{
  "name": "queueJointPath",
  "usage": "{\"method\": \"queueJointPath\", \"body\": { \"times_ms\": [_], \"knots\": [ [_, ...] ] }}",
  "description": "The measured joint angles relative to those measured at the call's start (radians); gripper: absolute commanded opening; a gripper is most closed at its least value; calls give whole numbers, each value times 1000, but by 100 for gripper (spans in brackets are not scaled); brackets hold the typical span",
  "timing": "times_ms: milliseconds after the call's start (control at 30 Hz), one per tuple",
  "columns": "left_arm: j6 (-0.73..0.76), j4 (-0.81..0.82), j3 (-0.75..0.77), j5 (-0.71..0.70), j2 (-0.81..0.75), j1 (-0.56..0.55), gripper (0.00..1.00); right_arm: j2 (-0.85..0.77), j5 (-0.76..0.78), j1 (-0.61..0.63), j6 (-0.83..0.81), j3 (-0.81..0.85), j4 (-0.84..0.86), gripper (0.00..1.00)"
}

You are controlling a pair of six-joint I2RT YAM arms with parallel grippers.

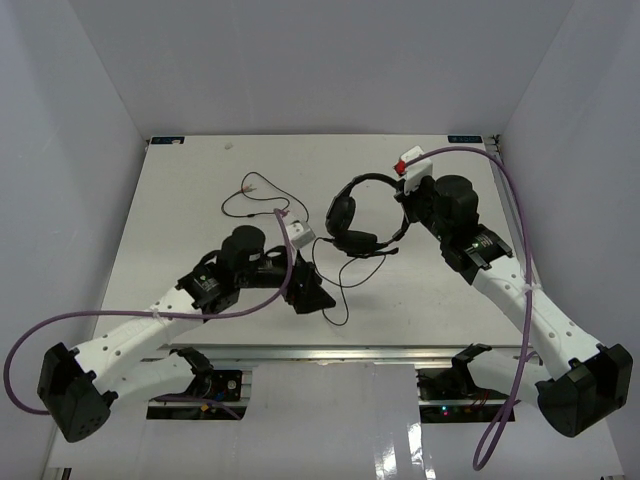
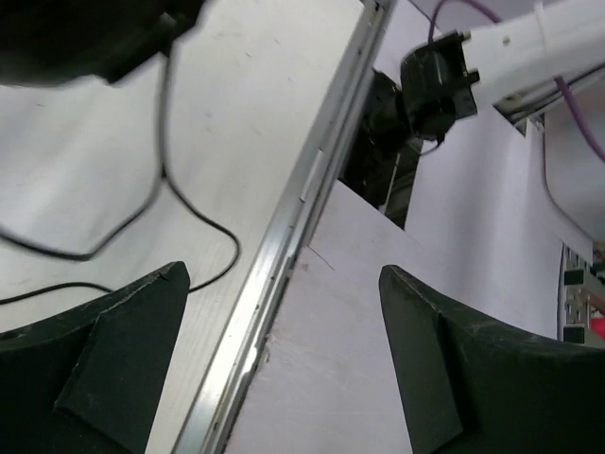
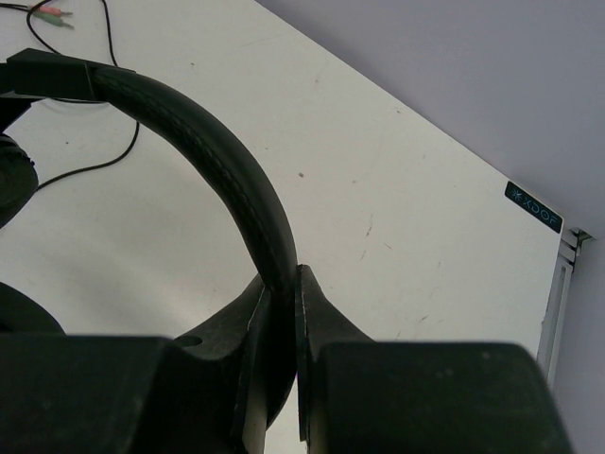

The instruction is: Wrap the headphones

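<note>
On a white tabletop (image 1: 200, 180) walled in pale panels, we see two arms at work on a pair of black headphones (image 1: 362, 180) set right of centre. The right arm (image 1: 520, 295) reaches in from the near right corner, and its end effector (image 3: 284, 312) is clenched on the thin headband (image 3: 217, 170), pads pressed to either side of the arch. We judge this grip serves as an anchor that keeps the set steady while the wire is handled. The two earcups (image 1: 341, 212) hang to the left of that grip, well above the surface, not touching it. The left arm (image 1: 130, 340) lies stretched across the near left, its end effector (image 2: 284, 284) released, fingers wide apart with nothing between them, poised above the near edge just beside a stretch of the cord (image 2: 165, 180). That cord trails unwound in loose loops from the earcups across the middle of the tabletop, so the wrapping looks barely begun. Its small plug (image 3: 52, 11) rests at the far end, well apart from both end effectors.
</note>
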Motion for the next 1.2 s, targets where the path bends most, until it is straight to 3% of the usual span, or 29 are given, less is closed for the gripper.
{"method": "queueJointPath", "body": {
  "times_ms": [100,200,567,700,933,1200],
  "knots": [
    [-13,94,-75,-71,28,-140,98,31,-22,-14,35,44,-24,8],
    [-13,186,-142,-169,59,-195,98,47,-45,-24,68,77,-46,8],
    [-14,598,-297,-491,256,-247,98,48,-100,-35,121,112,-100,8],
    [-14,712,-294,-564,360,-292,92,49,-127,-42,142,122,-113,8],
    [-29,922,-315,-569,439,-384,80,51,-161,-79,167,160,-132,8],
    [-128,1201,-407,-409,529,-462,58,91,-233,-150,218,192,-142,8]
  ]
}}
